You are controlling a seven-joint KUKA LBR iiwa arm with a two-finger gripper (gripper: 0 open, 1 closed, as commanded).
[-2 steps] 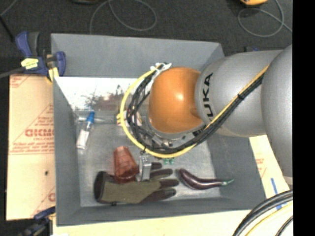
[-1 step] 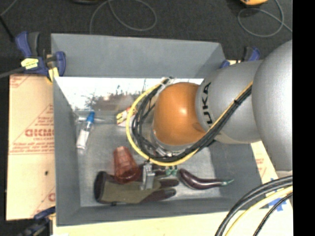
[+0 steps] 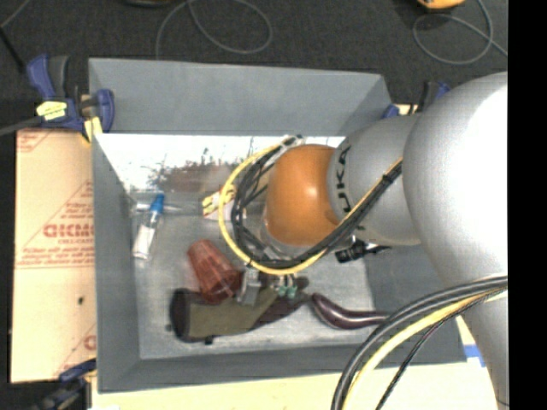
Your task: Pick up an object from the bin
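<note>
Hovering just right of red translucent cup (image 3: 208,266): end effector (image 3: 267,287), grip state unreadable. Below cup, olive fabric pouch (image 3: 215,321): likely soft, light; pinch bunched middle.

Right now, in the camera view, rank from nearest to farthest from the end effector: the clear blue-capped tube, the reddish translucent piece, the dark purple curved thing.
1. The reddish translucent piece, just to the view's left of the end effector, mid-bin.
2. The dark purple curved thing, to its right along the near wall.
3. The clear blue-capped tube, at the bin's far left.
</note>
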